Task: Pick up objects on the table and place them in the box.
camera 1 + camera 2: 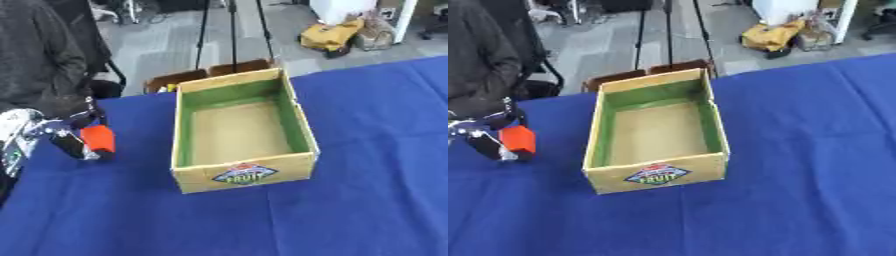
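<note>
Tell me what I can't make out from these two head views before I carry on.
- Orange object: the left hand curled round it hides part of it, so its kind is unclear.
- Left arm: cut off by the left edge in both views.
- Right hand: in neither view.
- Box: the small print on its front label is blurred; only "FRUIT" reads.

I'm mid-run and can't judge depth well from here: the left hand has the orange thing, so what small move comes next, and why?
Probably carry it to the right, toward the box. The left hand is curled round the orange object at the table's left edge, still well left of the box's near wall. The box looks empty inside, so anywhere over its open top should do before letting go.
</note>
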Motion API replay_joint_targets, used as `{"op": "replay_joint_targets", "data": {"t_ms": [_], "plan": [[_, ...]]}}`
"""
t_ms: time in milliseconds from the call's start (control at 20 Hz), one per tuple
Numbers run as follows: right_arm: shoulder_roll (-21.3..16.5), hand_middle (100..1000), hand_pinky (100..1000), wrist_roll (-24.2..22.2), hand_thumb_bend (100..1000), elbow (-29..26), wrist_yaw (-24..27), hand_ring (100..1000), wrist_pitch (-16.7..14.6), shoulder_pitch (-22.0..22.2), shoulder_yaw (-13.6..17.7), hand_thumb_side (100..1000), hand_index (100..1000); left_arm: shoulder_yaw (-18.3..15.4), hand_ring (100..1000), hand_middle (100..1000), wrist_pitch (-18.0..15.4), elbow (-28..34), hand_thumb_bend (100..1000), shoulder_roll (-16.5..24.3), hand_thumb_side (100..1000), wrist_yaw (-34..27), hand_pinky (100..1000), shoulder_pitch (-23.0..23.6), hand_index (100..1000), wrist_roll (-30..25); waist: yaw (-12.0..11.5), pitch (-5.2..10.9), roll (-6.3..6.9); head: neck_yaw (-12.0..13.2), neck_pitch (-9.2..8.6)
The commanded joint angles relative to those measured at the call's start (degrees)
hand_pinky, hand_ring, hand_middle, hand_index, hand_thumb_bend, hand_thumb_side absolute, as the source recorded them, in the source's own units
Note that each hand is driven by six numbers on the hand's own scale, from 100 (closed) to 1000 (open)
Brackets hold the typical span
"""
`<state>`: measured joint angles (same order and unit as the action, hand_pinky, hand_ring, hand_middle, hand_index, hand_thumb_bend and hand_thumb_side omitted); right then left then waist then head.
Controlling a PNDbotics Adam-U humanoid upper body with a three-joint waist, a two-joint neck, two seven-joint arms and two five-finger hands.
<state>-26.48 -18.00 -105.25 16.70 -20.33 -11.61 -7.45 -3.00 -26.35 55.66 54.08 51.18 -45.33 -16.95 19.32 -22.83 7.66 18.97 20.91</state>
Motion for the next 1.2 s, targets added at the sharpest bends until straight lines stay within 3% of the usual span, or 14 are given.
{"op": "replay_joint_targets", "data": {"t_ms": [50,550,1200], "plan": [[-1.7,543,825,-0.3,100,-0.6,1.0,732,-0.1,0.1,0.5,621,816,0.1,258,187,-0.7,1.9,497,3.8,292,-3.0,379,-0.8,331,-0.5,-0.3,2.15,-0.51,-0.2,0.06],[-2.8,546,825,-1.1,100,-0.7,2.9,733,0.1,0.9,0.6,615,818,2.0,234,133,-2.6,7.3,449,5.4,267,-12.6,360,-1.9,300,-3.0,-0.9,5.04,-0.78,-0.9,0.49],[-3.2,546,827,-1.6,100,-0.6,3.7,734,0.2,1.1,0.6,619,820,4.2,209,100,-3.0,15.1,416,5.5,246,-22.1,320,-4.6,265,-4.3,-0.9,6.05,-0.71,-1.6,0.5]]}}
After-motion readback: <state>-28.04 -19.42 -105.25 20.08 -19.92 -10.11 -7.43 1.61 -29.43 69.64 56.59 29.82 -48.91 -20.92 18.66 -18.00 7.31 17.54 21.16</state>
